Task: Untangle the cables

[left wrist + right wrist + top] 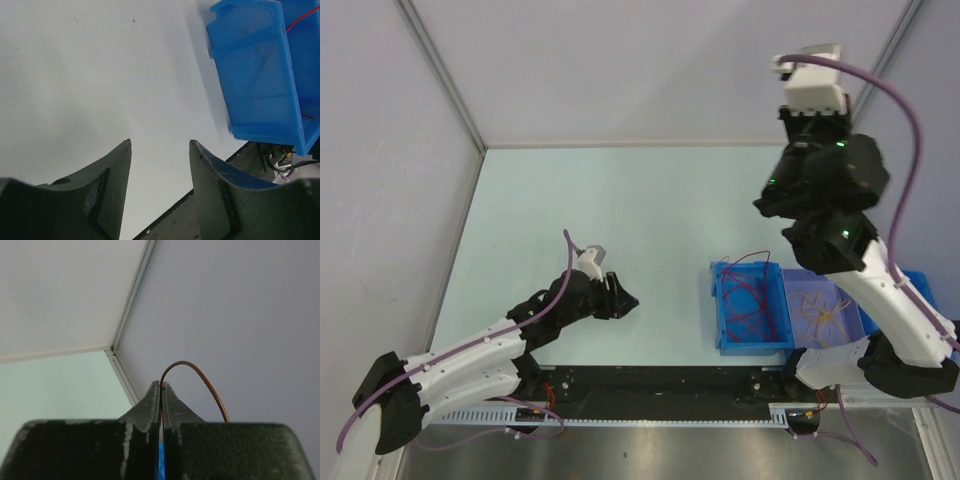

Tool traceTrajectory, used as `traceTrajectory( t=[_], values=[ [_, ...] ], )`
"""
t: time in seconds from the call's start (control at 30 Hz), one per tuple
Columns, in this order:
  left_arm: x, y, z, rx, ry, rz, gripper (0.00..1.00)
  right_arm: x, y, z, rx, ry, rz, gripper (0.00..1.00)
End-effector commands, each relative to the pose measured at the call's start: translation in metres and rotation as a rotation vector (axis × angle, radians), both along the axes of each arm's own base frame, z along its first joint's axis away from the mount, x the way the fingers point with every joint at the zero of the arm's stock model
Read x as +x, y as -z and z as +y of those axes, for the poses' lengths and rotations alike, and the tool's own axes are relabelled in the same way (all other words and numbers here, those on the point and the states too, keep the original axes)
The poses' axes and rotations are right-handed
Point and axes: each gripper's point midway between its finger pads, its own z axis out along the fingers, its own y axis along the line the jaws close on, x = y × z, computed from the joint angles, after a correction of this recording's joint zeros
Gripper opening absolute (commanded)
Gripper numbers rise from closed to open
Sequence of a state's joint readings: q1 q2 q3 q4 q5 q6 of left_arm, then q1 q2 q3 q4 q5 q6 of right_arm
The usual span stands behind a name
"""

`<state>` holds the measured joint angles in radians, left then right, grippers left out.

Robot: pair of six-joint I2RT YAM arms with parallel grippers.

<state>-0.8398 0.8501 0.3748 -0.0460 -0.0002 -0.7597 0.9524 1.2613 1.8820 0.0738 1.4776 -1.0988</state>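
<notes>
At the far left the left arm [470,360] lies low over the desk [620,200], reaching toward the middle. The left tool [620,298] stands about half open, with nothing between its fingers [107,190]; the left wrist view shows only bare desk in the gap. Right of it, near the front edge, sits a blue bin [718,320] with thin red and purple cables [752,300] looped inside, one red loop rising over its back rim. In the left wrist view this bin [260,85] lies just beyond the tool, and a red strand [300,20] shows at the top corner. A second bin [915,283] touches the first on its right and holds a splay of orange and yellow loops [825,318]. Farthest right, the right arm [830,190] is raised high above both bins. The right tool [161,387] is closed tight on a thin brown cable [200,375], which arches up out of the fingertips and curves down to the right, with the walls behind it.
</notes>
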Motion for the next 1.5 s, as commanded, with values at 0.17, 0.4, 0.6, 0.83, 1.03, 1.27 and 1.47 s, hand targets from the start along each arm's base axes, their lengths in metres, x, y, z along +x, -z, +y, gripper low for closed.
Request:
traceTrajectory(
  t=[0.17,0.4,0.6,0.83,1.03,1.27,1.47],
  values=[
    [0.011,-0.032,-0.008,-0.057,-0.014,-0.081,0.55,-0.011,-0.010,0.019,-0.100,-0.099,0.084,0.21],
    [0.013,-0.038,-0.010,-0.094,-0.026,-0.092,0.54,0.002,0.017,0.066,-0.240,-0.234,0.142,0.42],
    [0.011,-0.038,-0.007,-0.110,-0.036,-0.098,0.53,0.019,0.006,0.056,-0.194,-0.139,0.102,0.00],
    [0.008,-0.037,-0.007,-0.113,-0.026,-0.100,0.54,0.018,-0.047,0.042,0.189,-0.333,-0.163,0.14],
    [0.010,-0.049,-0.012,-0.124,-0.007,-0.119,0.54,0.049,0.059,0.137,0.180,-0.816,0.211,0.83],
    [0.012,-0.064,-0.018,-0.118,0.021,-0.142,0.54,0.126,0.168,0.027,0.676,-0.432,0.434,0.82],
    [0.014,-0.061,-0.020,-0.110,0.022,-0.137,0.54,0.124,0.261,-0.028,0.914,-0.211,0.582,0.80]
  ],
)
